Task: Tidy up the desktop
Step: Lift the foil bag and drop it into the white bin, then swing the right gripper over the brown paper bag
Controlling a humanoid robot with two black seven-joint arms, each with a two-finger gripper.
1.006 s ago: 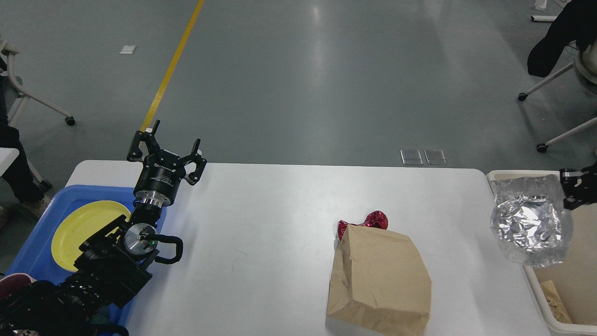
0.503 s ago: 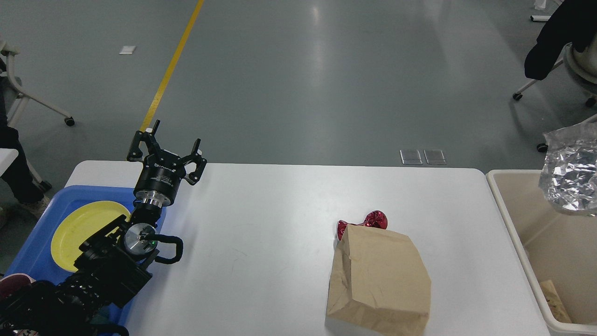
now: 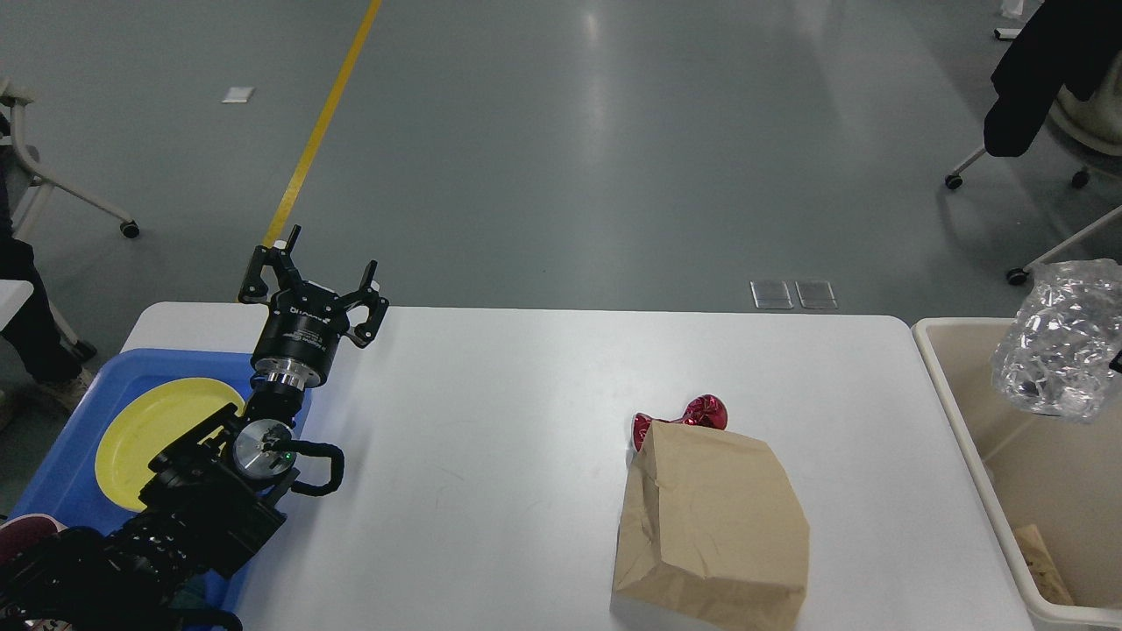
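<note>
The white desktop fills the middle of the head view. A crumpled brown paper bag lies on its right half, with a shiny red foil wrapper sticking out from behind its top edge. My left gripper is open and empty, raised over the desktop's far left edge beside the blue tray. A crumpled silver foil sheet hangs in the air over the cream bin at the right edge. Only a dark sliver of my right gripper shows there, against the foil; its fingers are out of frame.
A blue tray with a yellow plate sits at the left, partly under my left arm. The cream bin stands against the desktop's right side, with a brown scrap inside. Wheeled chairs stand on the floor beyond.
The silver foil rose and swung right off the desktop's edge, then came down a little over the bin. My right gripper left the frame almost wholly. The left arm has not moved.
</note>
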